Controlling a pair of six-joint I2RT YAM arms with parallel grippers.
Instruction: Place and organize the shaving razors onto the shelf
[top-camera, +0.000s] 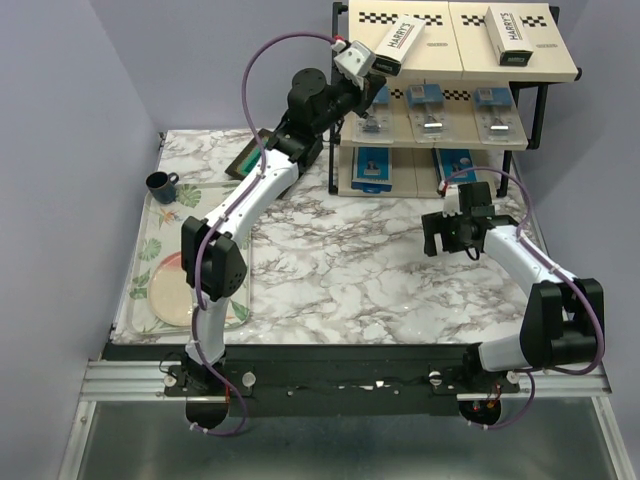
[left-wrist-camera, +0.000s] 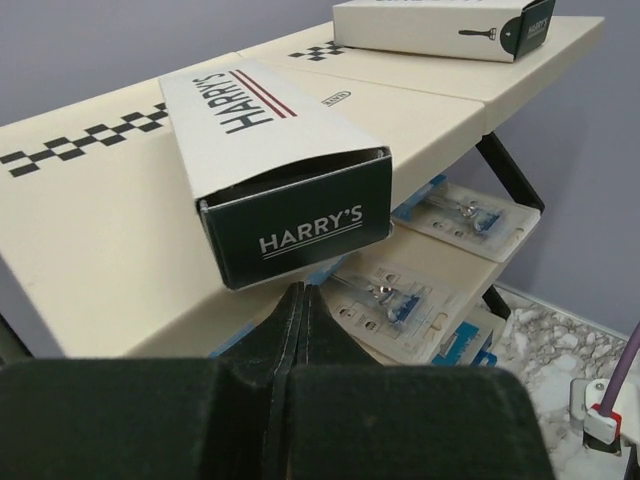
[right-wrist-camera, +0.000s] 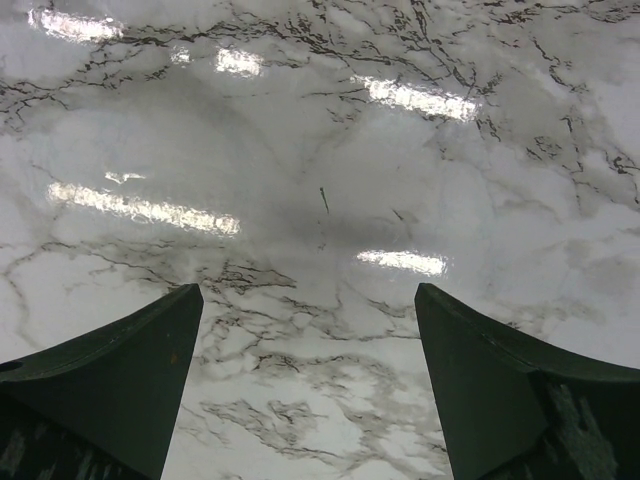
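Note:
The shelf (top-camera: 470, 55) stands at the back right. Two white HARRY'S boxes lie on its top board: one (top-camera: 398, 45) at the left, skewed and overhanging the front edge, one (top-camera: 510, 35) at the right. Three blister packs (top-camera: 432, 115) lie on the middle tier and two dark-blue boxes (top-camera: 370, 168) on the bottom tier. My left gripper (top-camera: 376, 70) is shut and empty, its tips (left-wrist-camera: 298, 292) just below the dark end of the near HARRY'S box (left-wrist-camera: 270, 150). My right gripper (top-camera: 455, 238) is open and empty over the marble table (right-wrist-camera: 320, 200).
A floral tray (top-camera: 140, 262) lies at the left with a pink plate (top-camera: 170, 292) and a dark mug (top-camera: 160, 183) on it. A dark frame with a green centre (top-camera: 248, 157) lies behind the left arm. The second HARRY'S box (left-wrist-camera: 440, 25) also shows in the left wrist view.

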